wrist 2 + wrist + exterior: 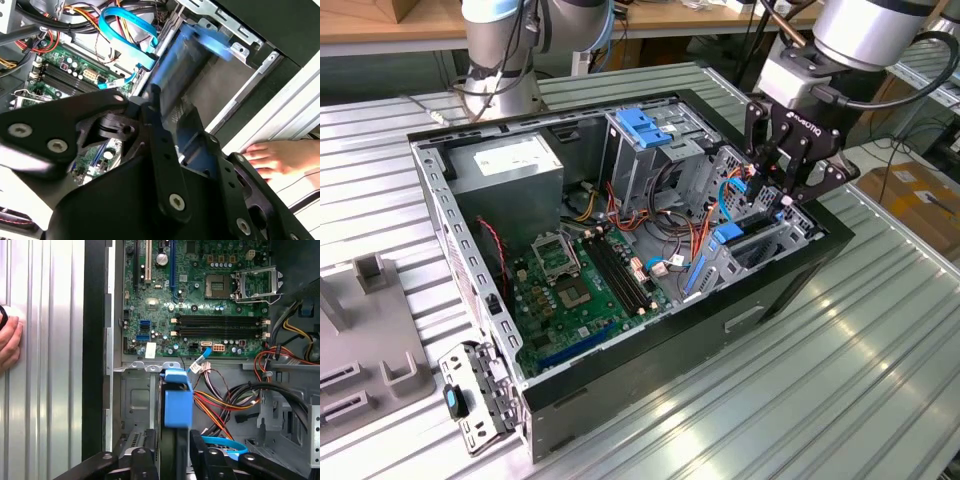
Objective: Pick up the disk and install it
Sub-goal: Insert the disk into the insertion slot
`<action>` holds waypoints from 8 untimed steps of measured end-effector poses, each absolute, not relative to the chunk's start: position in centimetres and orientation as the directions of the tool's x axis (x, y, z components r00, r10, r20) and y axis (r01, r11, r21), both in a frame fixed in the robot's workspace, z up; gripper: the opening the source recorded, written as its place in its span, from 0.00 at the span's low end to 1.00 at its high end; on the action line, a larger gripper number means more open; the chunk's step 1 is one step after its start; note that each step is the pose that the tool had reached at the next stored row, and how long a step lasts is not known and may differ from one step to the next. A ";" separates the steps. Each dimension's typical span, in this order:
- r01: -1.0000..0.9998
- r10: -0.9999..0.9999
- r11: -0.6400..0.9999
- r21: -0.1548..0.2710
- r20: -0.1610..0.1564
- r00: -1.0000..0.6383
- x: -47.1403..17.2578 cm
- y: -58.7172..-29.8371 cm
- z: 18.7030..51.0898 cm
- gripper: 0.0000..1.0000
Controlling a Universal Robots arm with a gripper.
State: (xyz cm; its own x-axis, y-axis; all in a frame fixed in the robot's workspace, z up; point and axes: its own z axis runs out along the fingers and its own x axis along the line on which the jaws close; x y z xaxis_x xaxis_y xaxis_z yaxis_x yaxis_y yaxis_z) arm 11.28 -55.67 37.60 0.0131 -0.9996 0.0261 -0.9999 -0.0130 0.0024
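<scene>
The gripper [775,198] hangs over the front corner of the open computer case [650,385], at the exterior view's right; its jaws look clamped on the disk [177,405], which stands on edge between them, blue carrier end leading toward the metal drive cage [136,395]; the disk seems to be at the mouth of the cage rather than seated, though how deep it sits cannot be told; the main hazard, as I judge it, is a skewed entry: held by its flat faces, the disk may tilt, so that a rail catches the cage's edge and jams, or the disk slips in the jaws under the push; the blue data cable [220,442] and the bundle of orange, red and yellow wires [216,407] lie just beside the cage and could be pinched or dragged along; a person's hand [7,342] rests on the ribbed table [850,350] near the case wall, close enough to be struck if the arm swings outward.
</scene>
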 end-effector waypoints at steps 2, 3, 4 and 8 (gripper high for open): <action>-1.000 -1.000 -0.013 0.002 0.026 0.013 11.3 -55.7 37.6 0.42; -1.000 -1.000 -0.013 0.002 0.026 0.013 11.3 -55.7 37.6 0.42; -1.000 -1.000 -0.013 0.002 0.026 0.013 11.3 -55.7 37.6 0.42; -1.000 -1.000 -0.013 0.002 0.026 0.013 11.3 -55.7 36.9 0.42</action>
